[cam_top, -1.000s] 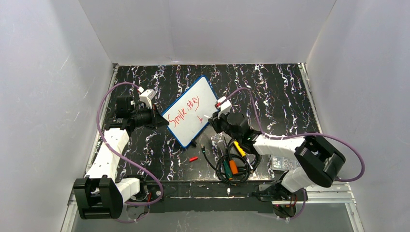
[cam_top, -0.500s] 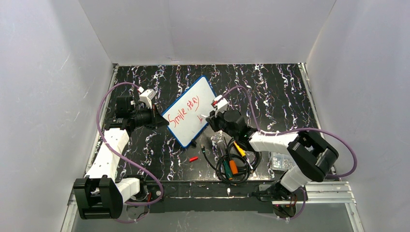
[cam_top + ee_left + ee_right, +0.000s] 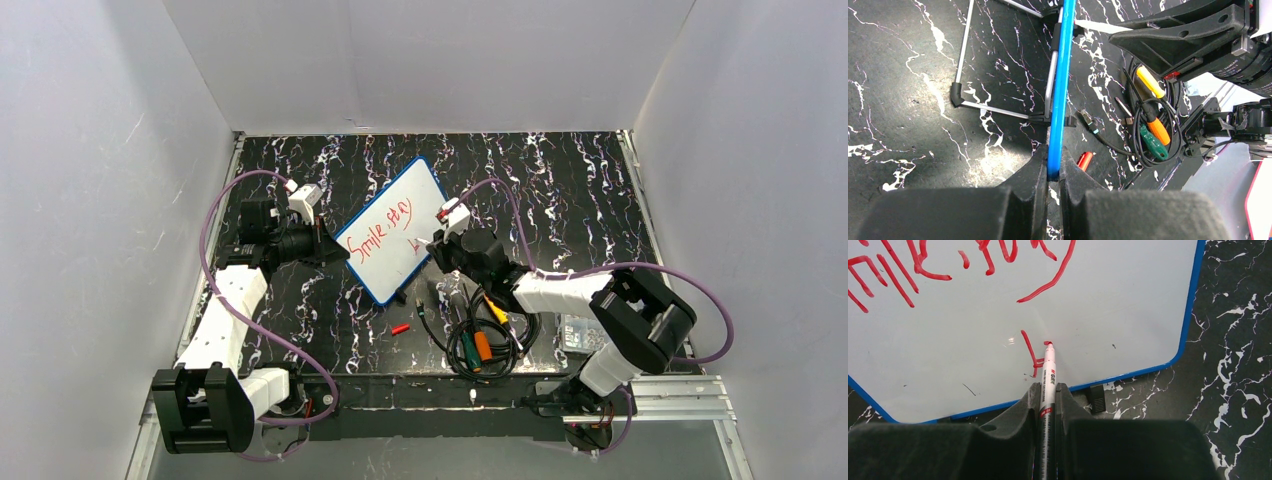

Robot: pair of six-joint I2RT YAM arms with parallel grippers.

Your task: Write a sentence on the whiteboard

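The whiteboard (image 3: 395,232), white with a blue rim, stands propped on a wire stand on the black marbled table. My left gripper (image 3: 328,254) is shut on its left edge; in the left wrist view the blue rim (image 3: 1059,90) runs edge-on between my fingers. The sentence (image 3: 384,226) in red reads "Smile stay", with the start of a second line below it (image 3: 1032,355). My right gripper (image 3: 438,245) is shut on a red marker (image 3: 1048,375). The marker's tip touches the board just right of the new stroke.
A coil of black cable with an orange and a green screwdriver (image 3: 481,345) lies in front of the board. A red marker cap (image 3: 401,328) lies near it. A small clear box (image 3: 577,336) sits at the right. The board's wire stand (image 3: 998,107) rests behind it.
My right gripper has shifted slightly left and toward the board with the marker. The left gripper and the board have not moved.
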